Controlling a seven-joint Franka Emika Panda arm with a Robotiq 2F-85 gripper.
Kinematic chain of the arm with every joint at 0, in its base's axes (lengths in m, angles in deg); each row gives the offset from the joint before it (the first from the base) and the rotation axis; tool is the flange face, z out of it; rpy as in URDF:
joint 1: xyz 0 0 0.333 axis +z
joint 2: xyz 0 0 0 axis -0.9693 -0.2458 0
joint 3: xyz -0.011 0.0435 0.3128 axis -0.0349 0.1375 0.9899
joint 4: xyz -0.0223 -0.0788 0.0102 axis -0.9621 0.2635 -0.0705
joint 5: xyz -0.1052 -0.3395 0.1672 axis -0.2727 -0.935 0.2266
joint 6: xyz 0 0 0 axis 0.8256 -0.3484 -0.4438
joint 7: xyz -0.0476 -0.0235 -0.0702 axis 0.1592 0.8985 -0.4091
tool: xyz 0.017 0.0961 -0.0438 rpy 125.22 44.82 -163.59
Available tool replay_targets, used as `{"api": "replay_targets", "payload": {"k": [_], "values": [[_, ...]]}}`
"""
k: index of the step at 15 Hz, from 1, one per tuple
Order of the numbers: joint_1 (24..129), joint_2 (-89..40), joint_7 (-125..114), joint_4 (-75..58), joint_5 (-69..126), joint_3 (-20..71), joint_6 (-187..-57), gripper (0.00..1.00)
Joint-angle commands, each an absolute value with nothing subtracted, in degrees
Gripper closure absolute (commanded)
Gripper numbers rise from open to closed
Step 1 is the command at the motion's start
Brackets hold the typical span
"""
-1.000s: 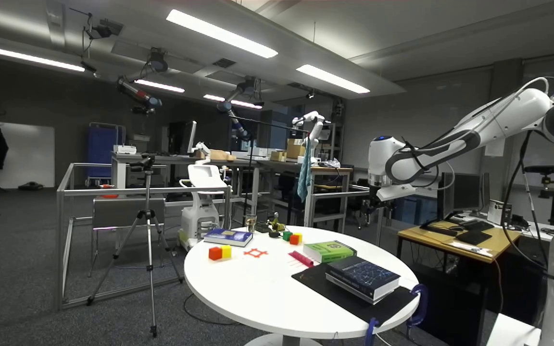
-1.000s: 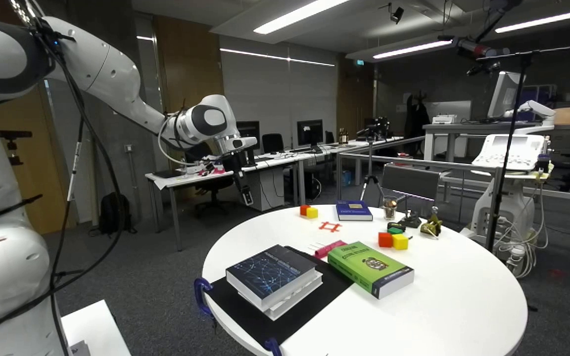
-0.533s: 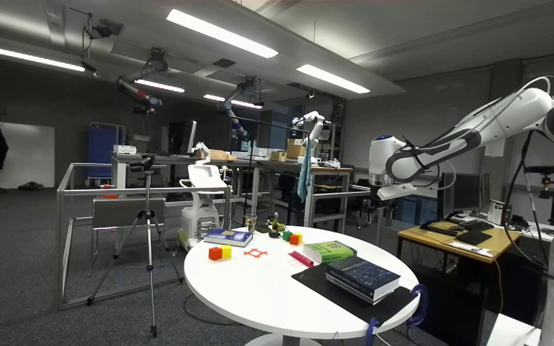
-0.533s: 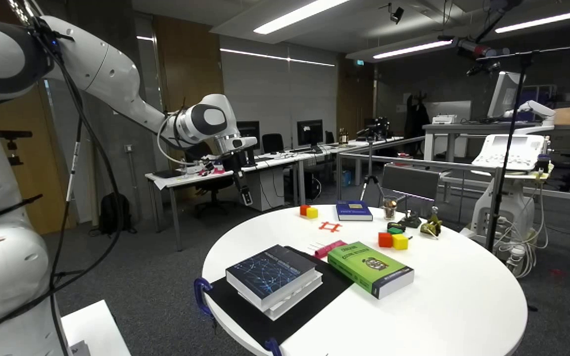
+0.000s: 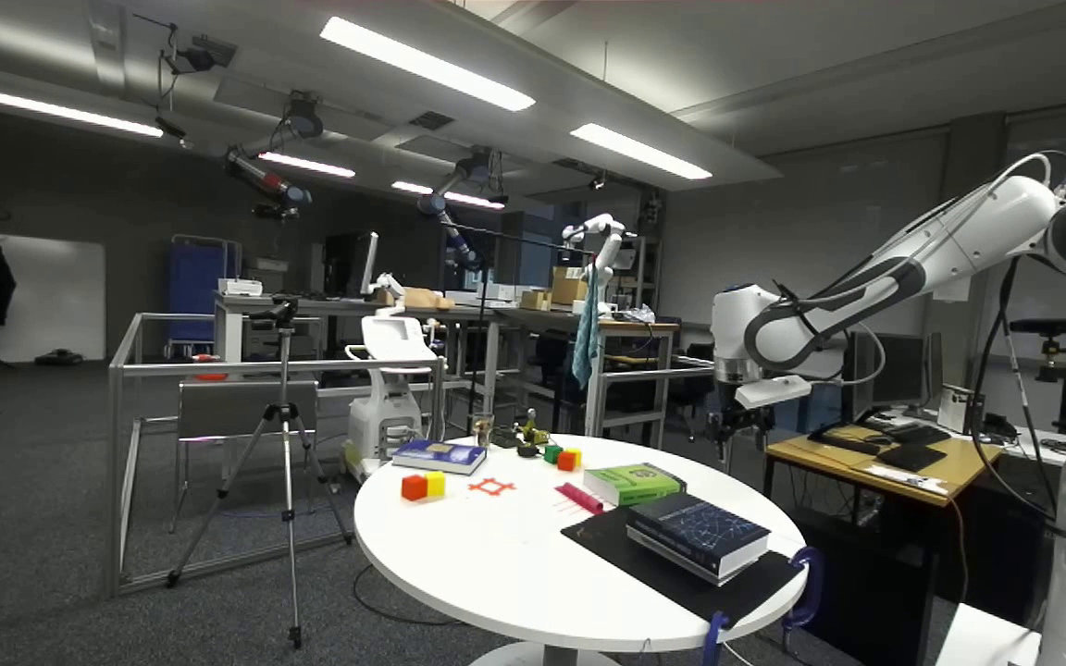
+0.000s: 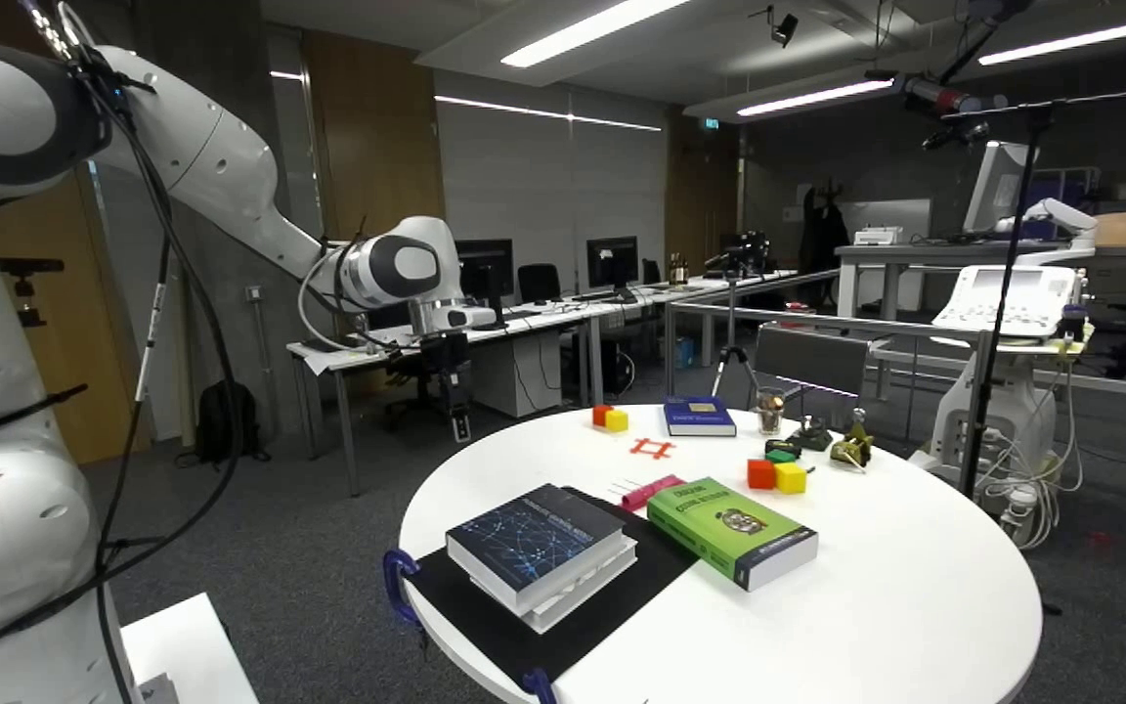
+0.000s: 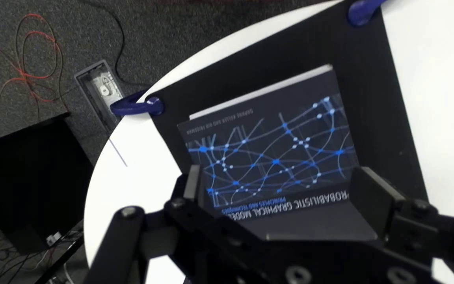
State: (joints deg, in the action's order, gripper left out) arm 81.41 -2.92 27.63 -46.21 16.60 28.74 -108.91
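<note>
Our gripper [image 7: 285,188] hangs released, higher than the white round table [image 6: 876,626], with its fingers parted wide. Framed between them in the wrist view, and lower down, lies the dark book [image 7: 270,154] patterned with blue lines and dots; both exterior views show it clear of the fingers, well beneath their level. It rests flat on a second book [image 6: 583,592], the two slightly askew. Under this pair, lower again from our gripper, a black mat [image 7: 373,110] spreads out, held at the table's rim by two blue clamps [image 7: 156,105]. Also below the level of our gripper, we see a green book [image 6: 731,528] just beside the dark book, with a pink piece [image 6: 653,492] near both. Well apart from our gripper, on the same table, stand a red cube [image 6: 761,474] and a yellow cube [image 6: 791,478] side by side; a blue book [image 6: 698,416] lies flat.
</note>
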Motion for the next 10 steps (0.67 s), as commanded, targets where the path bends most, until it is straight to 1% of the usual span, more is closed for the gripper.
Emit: {"api": "replay_targets", "payload": {"k": [1,4,6,10], "values": [[79.9,0.9,19.3,-52.6,21.3,30.1,-109.3,0.0],[79.1,0.6,15.0,-55.8,21.5,29.8,-110.1,0.0],[78.1,-0.8,9.4,-57.5,22.2,28.9,-113.7,0.0],[75.8,-4.5,5.6,-58.6,22.6,27.8,-115.6,0.0]]}}
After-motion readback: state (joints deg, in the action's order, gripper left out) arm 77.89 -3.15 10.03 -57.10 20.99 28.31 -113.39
